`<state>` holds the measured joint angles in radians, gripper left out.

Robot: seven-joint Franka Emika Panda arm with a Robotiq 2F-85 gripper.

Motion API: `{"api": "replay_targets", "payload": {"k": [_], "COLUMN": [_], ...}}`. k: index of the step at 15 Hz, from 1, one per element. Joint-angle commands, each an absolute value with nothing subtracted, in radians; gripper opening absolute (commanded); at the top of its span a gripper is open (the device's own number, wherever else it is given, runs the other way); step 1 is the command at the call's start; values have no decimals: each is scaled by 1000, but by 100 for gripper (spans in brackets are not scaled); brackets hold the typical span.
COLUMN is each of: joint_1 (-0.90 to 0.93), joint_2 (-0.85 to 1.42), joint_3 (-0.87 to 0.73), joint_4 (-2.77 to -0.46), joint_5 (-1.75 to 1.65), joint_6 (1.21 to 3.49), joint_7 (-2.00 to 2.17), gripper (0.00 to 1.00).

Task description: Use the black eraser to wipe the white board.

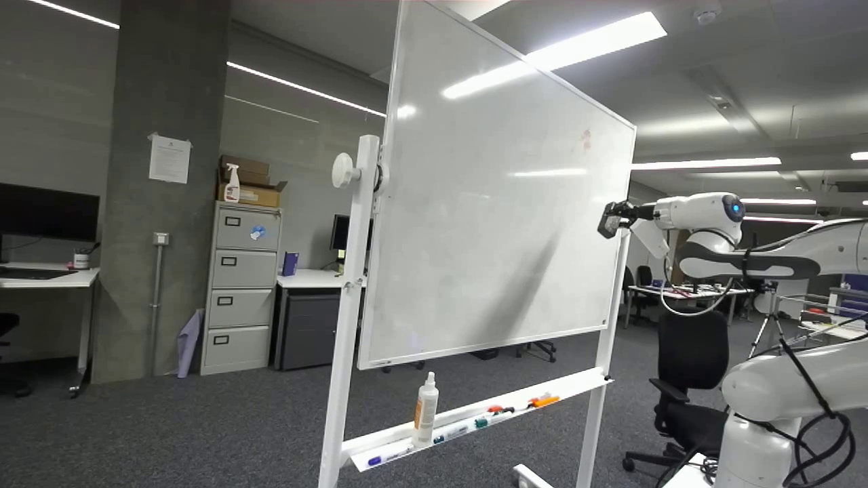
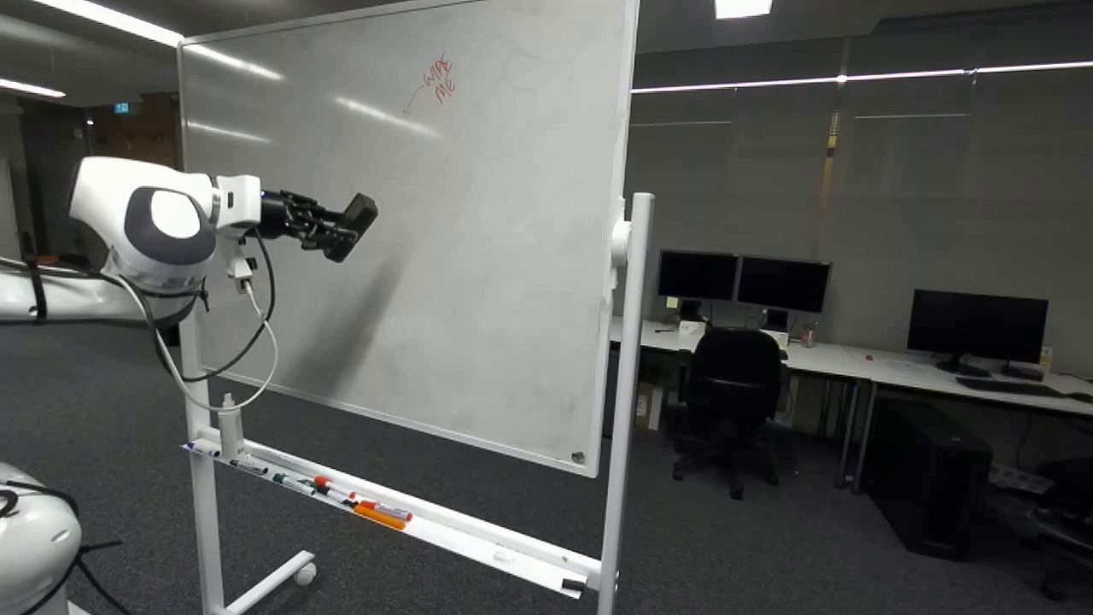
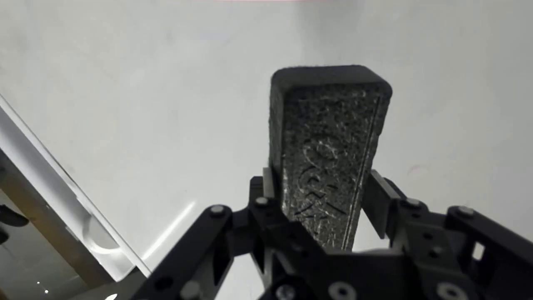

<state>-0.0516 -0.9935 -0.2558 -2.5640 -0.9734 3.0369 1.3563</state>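
Observation:
The black eraser (image 3: 329, 137) is held between the two fingers of my gripper (image 3: 322, 193) in the wrist view. Its far end sticks out past the fingertips. The eraser shows tilted in both exterior views (image 1: 608, 221) (image 2: 357, 224), with my gripper (image 2: 333, 235) behind it. The white board (image 2: 495, 256) is large and upright, and it fills most of the wrist view. The eraser is in front of the board and seems apart from it; I cannot tell the exact gap. Red writing "WIPE ME" (image 2: 439, 79) with an arrow is above the eraser, faint in an exterior view (image 1: 586, 139).
A tray (image 2: 487, 547) below the board holds several markers (image 2: 376, 511) and a white spray bottle (image 1: 426, 410). Stand posts (image 1: 350, 291) flank the board. The board's frame edge (image 3: 62, 173) shows at the lower left of the wrist view. A black chair (image 1: 692, 352) stands near the arm.

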Motion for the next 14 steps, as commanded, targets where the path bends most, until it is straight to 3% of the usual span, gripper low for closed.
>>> {"api": "replay_targets", "payload": {"k": [1, 9, 10, 14], "joint_1": [-23, 62, 19, 46], "joint_2": [-866, -720, -772, -743], "joint_3": [-287, -336, -307, -317], "joint_4": [-2352, -2010, -2089, -2045], "joint_5": [-978, -996, -974, -974], "joint_6": [3108, 3214, 3164, 3177], "joint_7": [1311, 1114, 1158, 1130], "gripper": [30, 30, 55, 55]}}
